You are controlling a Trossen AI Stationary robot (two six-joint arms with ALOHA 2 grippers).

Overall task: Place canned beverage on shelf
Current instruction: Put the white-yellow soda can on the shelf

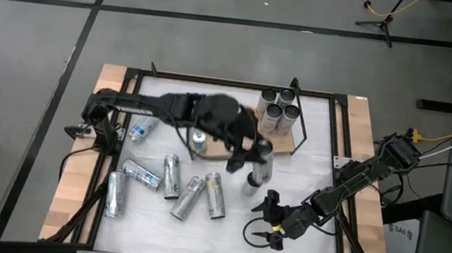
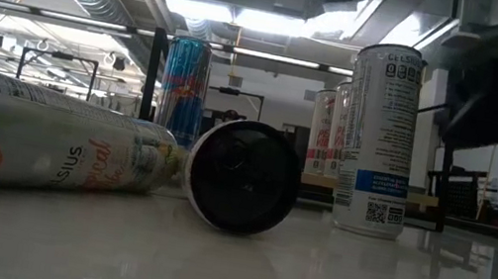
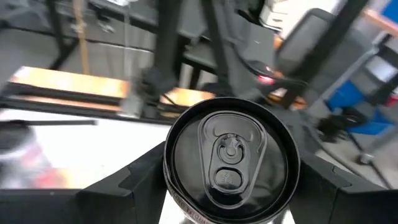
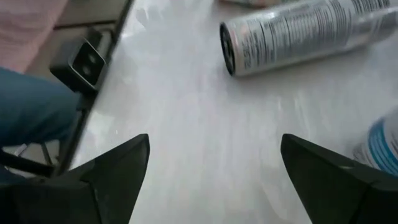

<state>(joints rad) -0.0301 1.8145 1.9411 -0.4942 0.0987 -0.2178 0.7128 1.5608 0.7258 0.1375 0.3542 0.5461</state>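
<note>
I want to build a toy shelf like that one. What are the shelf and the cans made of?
The shelf looks like a light-brown wooden board with a matte finish, framed by thin black wire ends, probably metal. The can between the left gripper's fingers looks like shiny metal, likely aluminium: its top is black with a pull tab. The lying cans show printed, glossy sides.

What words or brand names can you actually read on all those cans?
"CELSIUS": top of the upright can in the low view.
"CELSIUS": side of the can lying on its side at that view's left; the word under it is only partly legible.
Small print and square code on the upright can: too small to read.
Tall blue can behind: no readable text.
Print on the lying can in the right wrist view: blurred.
</note>
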